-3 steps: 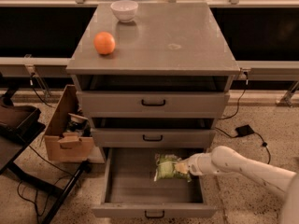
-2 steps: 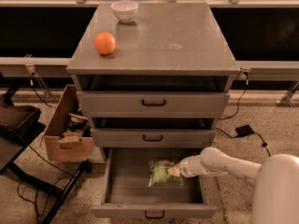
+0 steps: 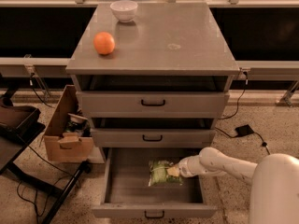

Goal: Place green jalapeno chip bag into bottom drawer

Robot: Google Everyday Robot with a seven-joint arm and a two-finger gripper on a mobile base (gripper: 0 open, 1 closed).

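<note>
Grey cabinet [image 3: 187, 27], bottom drawer [image 3: 122, 211] open — green jalapeno chip bag [image 3: 161, 173] inside, end effector [image 3: 175, 171] touching it, grip unclear

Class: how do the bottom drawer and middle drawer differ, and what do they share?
The bottom drawer is pulled far out; the middle drawer is pushed in further. The bottom drawer shows the green jalapeno chip bag, end effector at its right edge; the middle drawer's inside is hidden. Both: grey, black handles.
</note>
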